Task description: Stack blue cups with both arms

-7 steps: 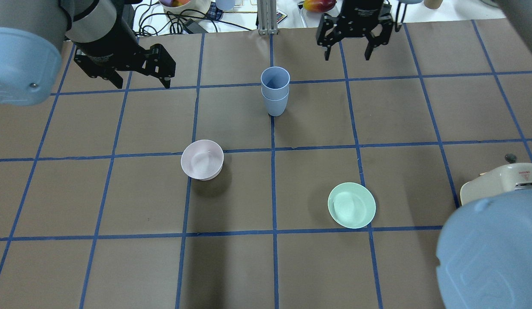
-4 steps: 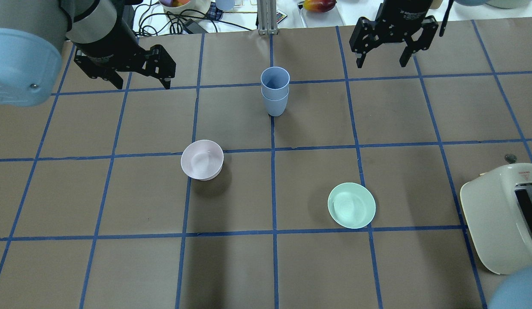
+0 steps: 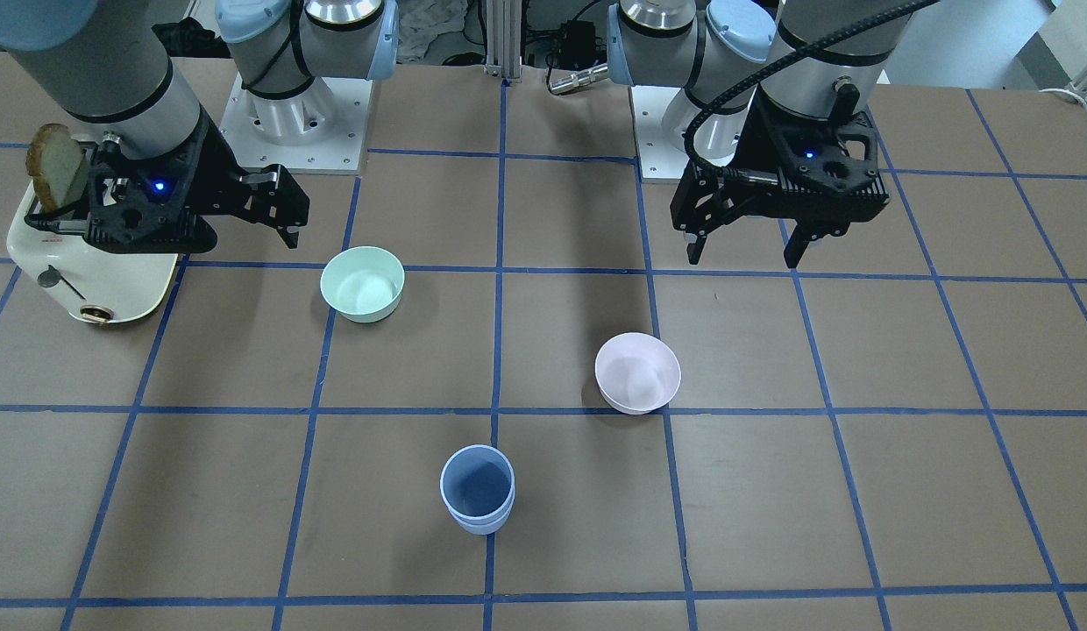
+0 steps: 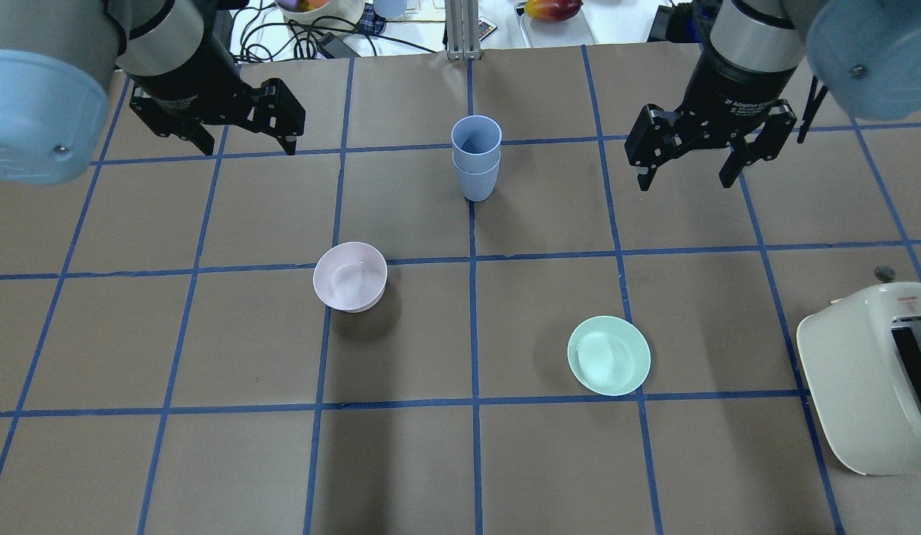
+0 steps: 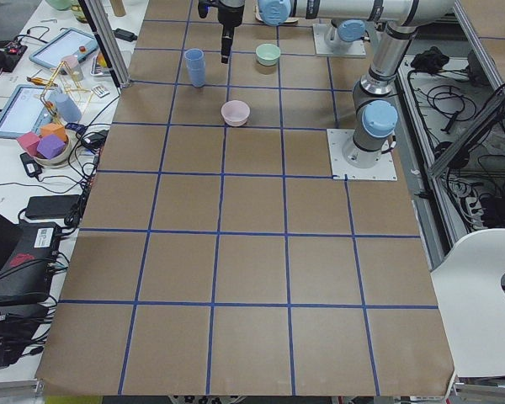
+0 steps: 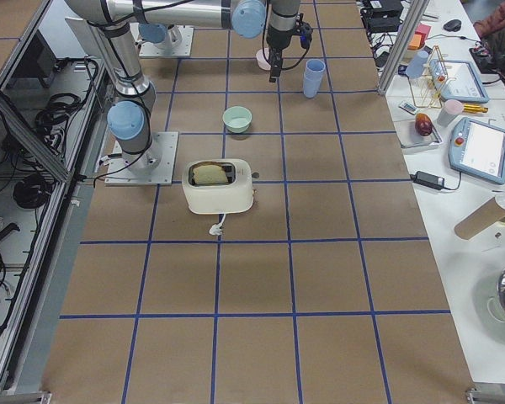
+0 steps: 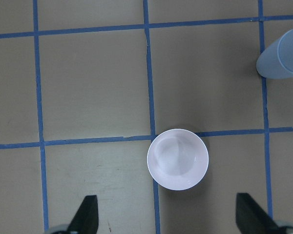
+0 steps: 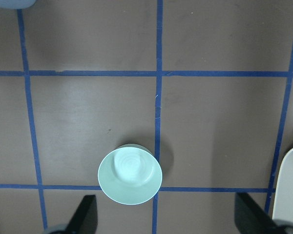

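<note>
Since the blue cups [image 4: 476,160] already sit 1 inside the other, I judge the stacking itself done and the step in hand to be pulling both arms clear without disturbing them. My left gripper [image 4: 246,145] hangs above the table [image 4: 208,334] with its jaws spread wide and nothing between them. My right gripper [image 4: 685,182] is the same, jaws apart and empty. The stack stands between the 2 grippers, well apart from each, on the centre tape line at the far side of the table from my base. The pink bowl [image 4: 350,276] and the green bowl [image 4: 608,355] lie nearer to me, apart from the stack, and the toaster [image 4: 861,371] sits at my right edge.

To do this well, I should keep both grippers high and move each outward on its own side, never across the space above the rim. A brush against the upper cup could tip the pair, because the stack is tall on a narrow base. I should also keep the jaws wide so no finger drags low over a bowl.

The stack stands upright, mouths up and narrow bases down, so its long axis is vertical. The inner cup's rim shows above the outer cup's rim and looks level with it, so I judge it seated straight.
</note>
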### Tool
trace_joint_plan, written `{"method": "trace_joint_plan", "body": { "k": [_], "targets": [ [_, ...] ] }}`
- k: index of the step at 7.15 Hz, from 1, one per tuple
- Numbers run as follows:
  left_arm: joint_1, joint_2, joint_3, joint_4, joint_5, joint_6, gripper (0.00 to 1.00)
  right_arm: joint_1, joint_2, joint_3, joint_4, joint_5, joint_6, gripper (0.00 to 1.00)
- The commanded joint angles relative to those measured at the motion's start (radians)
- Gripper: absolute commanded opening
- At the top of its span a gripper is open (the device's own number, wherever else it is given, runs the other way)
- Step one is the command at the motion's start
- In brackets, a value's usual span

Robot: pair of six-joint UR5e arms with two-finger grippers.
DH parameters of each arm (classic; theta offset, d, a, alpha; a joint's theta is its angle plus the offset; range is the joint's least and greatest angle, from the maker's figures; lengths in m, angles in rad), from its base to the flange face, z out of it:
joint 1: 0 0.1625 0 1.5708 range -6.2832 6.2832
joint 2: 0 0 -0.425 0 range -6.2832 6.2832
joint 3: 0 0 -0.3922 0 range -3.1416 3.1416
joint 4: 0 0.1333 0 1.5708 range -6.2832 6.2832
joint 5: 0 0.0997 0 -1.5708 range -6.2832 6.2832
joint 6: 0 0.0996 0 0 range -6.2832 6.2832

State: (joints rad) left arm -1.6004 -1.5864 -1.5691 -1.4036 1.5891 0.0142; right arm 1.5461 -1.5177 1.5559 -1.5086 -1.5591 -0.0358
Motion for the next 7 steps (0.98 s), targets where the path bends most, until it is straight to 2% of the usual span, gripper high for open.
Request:
{"method": "trace_joint_plan", "body": {
  "k": [1,4,7],
  "targets": [
    [0.001,0.0,0.0,0.0,0.0,0.001,1.0,0.003,-0.004,0.0,0.002,-0.033,0.031,1.0],
    [-0.001,0.0,0.001,-0.002,0.0,0.001,1.0,0.054,-0.016,0.003,0.002,-0.03,0.054,1.0],
    [-0.001,0.0,0.0,-0.002,0.0,0.0,1.0,0.045,-0.027,-0.003,0.013,-0.024,0.053,1.0]
  ]
}}
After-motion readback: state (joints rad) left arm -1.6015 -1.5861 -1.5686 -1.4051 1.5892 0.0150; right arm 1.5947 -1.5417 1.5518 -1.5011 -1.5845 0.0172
